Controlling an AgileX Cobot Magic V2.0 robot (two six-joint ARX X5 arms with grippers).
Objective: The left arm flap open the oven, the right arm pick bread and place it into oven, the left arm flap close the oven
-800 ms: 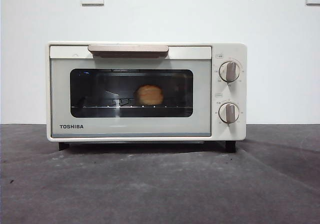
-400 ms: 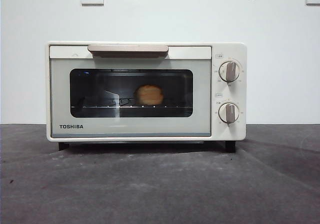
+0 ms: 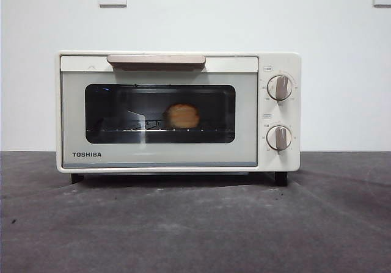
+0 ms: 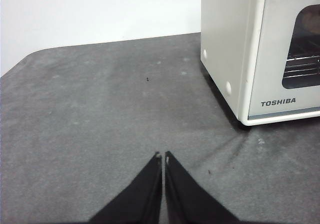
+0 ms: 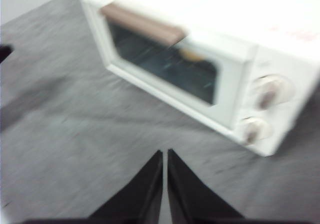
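Oven (image 3: 178, 111) on the grey counter (image 3: 195, 224), door shut, beige handle (image 3: 156, 60) across the top, 2 knobs (image 3: 280, 87) at its right side. Bread (image 3: 182, 115) inside on the wire rack (image 3: 146, 128), behind the dark glass. Left tool (image 4: 163, 157) low over the counter, beside the oven's side wall and apart from it, tips pressed together, gripping nothing. Right tool (image 5: 164, 154) raised in front of the oven, view blurred, tips likewise together and empty.

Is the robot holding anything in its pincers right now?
No, nothing is held. The left pincer and the right pincer are both shut and empty above the table. The bread sits inside the closed oven.
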